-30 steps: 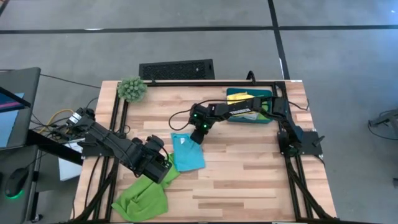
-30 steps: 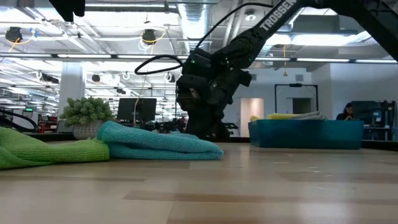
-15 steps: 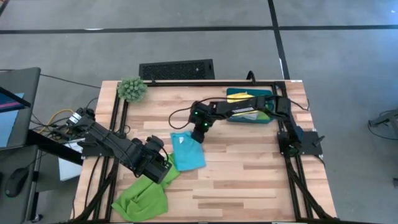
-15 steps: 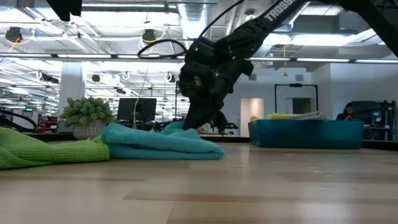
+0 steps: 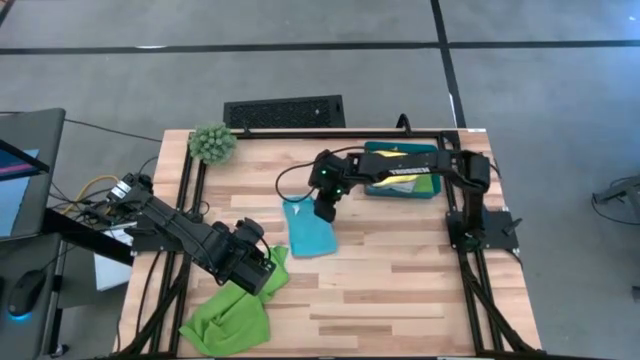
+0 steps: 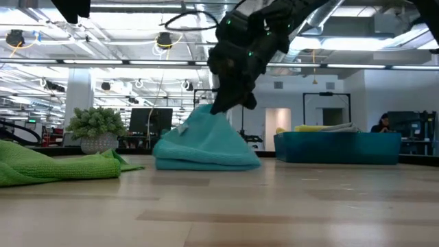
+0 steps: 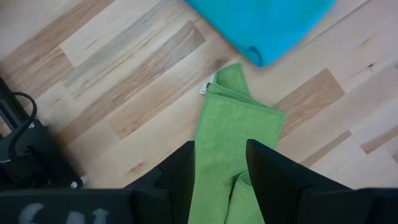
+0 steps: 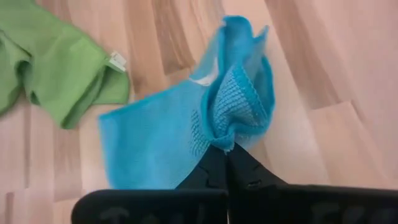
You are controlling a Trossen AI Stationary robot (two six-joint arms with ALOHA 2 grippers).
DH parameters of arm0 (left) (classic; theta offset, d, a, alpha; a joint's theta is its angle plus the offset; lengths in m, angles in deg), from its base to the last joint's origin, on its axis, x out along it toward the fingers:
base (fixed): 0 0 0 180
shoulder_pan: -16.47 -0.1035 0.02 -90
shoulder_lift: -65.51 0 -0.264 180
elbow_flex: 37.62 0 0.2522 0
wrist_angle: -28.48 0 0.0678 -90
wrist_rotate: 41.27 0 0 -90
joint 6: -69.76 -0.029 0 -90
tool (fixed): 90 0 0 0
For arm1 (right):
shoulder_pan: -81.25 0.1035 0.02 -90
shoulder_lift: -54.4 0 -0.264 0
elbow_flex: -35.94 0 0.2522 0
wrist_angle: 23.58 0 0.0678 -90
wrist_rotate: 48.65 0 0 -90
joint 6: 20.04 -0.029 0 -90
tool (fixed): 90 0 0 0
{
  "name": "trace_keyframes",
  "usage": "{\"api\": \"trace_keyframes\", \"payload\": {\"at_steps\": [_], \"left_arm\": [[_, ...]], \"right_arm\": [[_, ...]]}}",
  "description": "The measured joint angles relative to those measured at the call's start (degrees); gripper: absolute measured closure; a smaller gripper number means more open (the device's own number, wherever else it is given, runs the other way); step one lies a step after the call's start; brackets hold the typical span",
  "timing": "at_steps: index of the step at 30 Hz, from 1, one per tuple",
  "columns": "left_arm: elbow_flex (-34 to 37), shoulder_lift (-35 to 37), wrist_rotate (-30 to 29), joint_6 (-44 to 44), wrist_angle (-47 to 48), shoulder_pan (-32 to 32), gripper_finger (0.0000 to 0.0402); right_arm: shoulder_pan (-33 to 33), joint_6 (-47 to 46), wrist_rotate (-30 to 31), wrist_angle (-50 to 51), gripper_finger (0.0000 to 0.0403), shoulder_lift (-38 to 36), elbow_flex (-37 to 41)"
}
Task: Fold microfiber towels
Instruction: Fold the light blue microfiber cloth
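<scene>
A light blue microfiber towel (image 5: pixel 312 235) stands in a tent shape mid-table, raised at its far end (image 6: pixel 206 120). My right gripper (image 8: pixel 225 152) is shut on that end, above the table (image 5: pixel 322 211). A lime green towel (image 5: pixel 228 318) lies crumpled at the near left, flat on the wood (image 6: pixel 55 168). My left gripper (image 7: pixel 221 168) hangs open above the green towel's far tip (image 7: pixel 239 124), fingers on either side of it and clear of it. My right gripper pinches a bunched bit of the blue towel's far edge (image 8: pixel 231 134) between its two fingers; more than one layer shows there. The fingers slant down from the table's far right. The towel hangs slack below them, its near part (image 6: pixel 206 163) lying on the table.
A teal bin (image 5: pixel 432 188) with yellow and grey cloths stands at the far right (image 6: pixel 336 145). A fuzzy green plant ball (image 5: pixel 212 143) sits at the far left corner. Bare wood lies in front of and to the right of the blue towel.
My right gripper has risen and gone a little toward the far right, rolling its wrist, with the blue towel's far edge. That edge has lifted into a peak. The whole towel has slid away from the green towel, its near part staying on the table.
</scene>
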Motion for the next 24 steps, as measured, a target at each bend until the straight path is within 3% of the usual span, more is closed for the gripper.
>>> {"api": "trace_keyframes", "payload": {"at_steps": [24], "left_arm": [[0.00,0.00,-0.28,-1.51,-1.11,0.00,0.0265]], "right_arm": [[-1.25,3.15,6.22,3.70,0.0401,-15.74,-0.02]]}}
